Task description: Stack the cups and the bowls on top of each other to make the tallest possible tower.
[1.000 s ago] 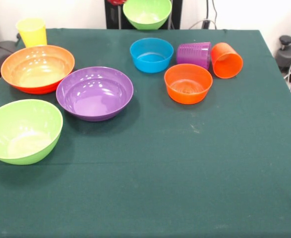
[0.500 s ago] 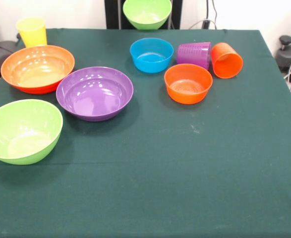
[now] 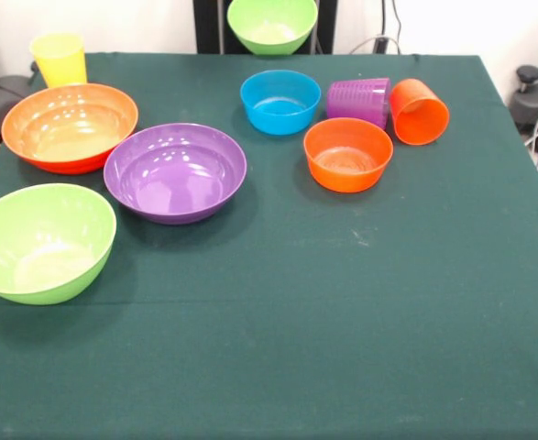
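Observation:
No gripper shows in the front view. A yellow cup (image 3: 59,58) stands upright at the far left corner. Lying on their sides at the far right, close together, are a ribbed purple cup (image 3: 358,99) and an orange cup (image 3: 420,111). A small blue bowl (image 3: 279,99) and a small orange bowl (image 3: 347,153) sit beside them. On the left are a large orange bowl (image 3: 70,124), a purple bowl (image 3: 175,170) and a lime green bowl (image 3: 41,240). A second lime green bowl (image 3: 271,23) rests at the far edge. Nothing is stacked.
The green tablecloth (image 3: 323,321) covers the whole table; its near half holds no objects except the lime green bowl reaching into it on the left. Off the right edge are cables and a black device (image 3: 532,96). A dark object lies off the left edge.
A small red part of the arm at the top edge, left of the far green bowl, has left the picture. Cups and bowls have not moved.

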Controlling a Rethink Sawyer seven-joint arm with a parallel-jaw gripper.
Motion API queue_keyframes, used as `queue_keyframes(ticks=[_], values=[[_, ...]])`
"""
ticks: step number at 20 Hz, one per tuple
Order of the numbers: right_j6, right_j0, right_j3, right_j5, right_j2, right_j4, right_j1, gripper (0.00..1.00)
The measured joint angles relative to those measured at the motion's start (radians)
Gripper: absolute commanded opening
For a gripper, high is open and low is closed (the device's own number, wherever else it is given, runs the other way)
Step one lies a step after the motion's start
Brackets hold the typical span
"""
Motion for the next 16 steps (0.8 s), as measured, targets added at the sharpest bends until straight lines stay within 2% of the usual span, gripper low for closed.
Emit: queue_keyframes(ticks=[5, 6, 10, 16], values=[[0.0, 0.048, -0.001, 0.0, 0.0, -0.025, 0.003, 0.0], [0.0, 0.077, -0.001, 0.0, 0.0, -0.027, 0.008, 0.0], [0.0, 0.122, -0.001, 0.0, 0.0, -0.026, 0.009, 0.0], [0.0, 0.168, 0.0, 0.0, 0.004, -0.027, 0.002, 0.0]])
